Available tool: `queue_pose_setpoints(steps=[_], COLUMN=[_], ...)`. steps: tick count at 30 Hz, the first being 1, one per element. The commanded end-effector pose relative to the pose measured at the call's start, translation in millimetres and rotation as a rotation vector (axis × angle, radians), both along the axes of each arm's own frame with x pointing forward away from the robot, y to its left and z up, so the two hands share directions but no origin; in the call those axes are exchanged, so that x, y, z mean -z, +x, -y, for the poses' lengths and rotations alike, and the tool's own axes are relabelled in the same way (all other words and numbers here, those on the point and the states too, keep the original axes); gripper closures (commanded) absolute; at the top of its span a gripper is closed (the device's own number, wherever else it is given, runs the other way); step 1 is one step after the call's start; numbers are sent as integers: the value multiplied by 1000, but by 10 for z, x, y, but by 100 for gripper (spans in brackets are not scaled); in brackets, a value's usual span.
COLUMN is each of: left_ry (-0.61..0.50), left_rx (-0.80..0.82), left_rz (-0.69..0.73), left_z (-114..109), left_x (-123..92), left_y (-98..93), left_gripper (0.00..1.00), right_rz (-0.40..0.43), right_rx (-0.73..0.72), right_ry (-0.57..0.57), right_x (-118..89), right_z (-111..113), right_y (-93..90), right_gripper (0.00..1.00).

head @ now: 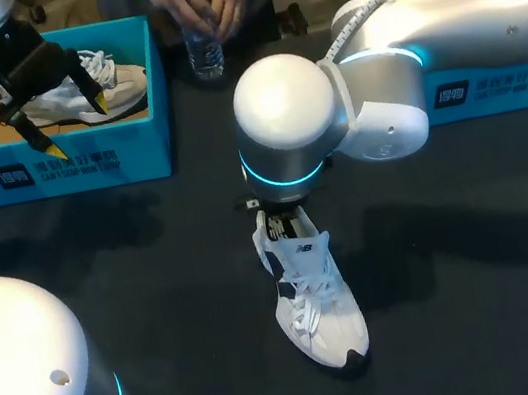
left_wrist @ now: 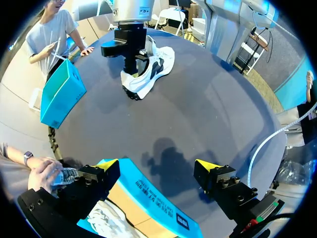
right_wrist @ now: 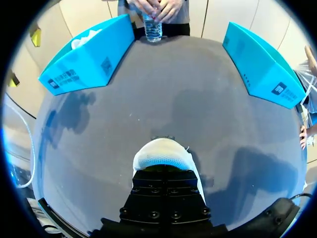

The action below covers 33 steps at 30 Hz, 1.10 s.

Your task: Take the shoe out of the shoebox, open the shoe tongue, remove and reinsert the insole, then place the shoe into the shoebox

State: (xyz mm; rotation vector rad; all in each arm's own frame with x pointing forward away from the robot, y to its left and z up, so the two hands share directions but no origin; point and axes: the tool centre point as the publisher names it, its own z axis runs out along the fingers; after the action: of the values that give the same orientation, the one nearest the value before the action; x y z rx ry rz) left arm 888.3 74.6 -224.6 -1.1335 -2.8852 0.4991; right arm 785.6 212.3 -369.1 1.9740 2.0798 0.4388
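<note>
The dark table [head: 156, 276] bears 2 teal boxes, left shoebox [head: 56, 166] and right shoebox [head: 509, 87], a white shoe [head: 318, 310], a water bottle [head: 206, 55].

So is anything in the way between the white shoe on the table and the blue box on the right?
No, nothing I can see. Only bare dark table lies between the white laced sneaker and the turquoise cardboard shoebox; the clear plastic water bottle stands well aside.

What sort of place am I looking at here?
Probably a robot test lab: a left arm and a right arm hang over a dark table holding two blue shoeboxes and, in the middle, a white shoe.
</note>
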Motion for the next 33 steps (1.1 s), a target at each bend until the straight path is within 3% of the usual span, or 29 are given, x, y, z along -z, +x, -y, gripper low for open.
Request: queue_pose_setpoints(steps=[1,9,16,25,29,33], left_ry=[2,2,2,2,2,2], left_rx=[1,1,1,1,1,1], left_rz=[0,0,0,0,0,0], left_z=[-3,-3,-3,-3,-3,-3], left_x=[-1,-1,-1,-1,-1,-1], left_y=[3,3,3,3,3,3], left_gripper=[0,0,0,0,0,0], right_rz=[47,76,-21,-223,-259,-264], right_rx=[-17,-23,-30,-10,19,33], right_ry=[12,26,37,15,11,10], right_x=[91,370,602,712,693,637], right_z=[-19,-40,-85,-208,-175,-126], right_y=[21,144,88,-429,-640,-722], right_gripper=[100,100,100,100,100,100])
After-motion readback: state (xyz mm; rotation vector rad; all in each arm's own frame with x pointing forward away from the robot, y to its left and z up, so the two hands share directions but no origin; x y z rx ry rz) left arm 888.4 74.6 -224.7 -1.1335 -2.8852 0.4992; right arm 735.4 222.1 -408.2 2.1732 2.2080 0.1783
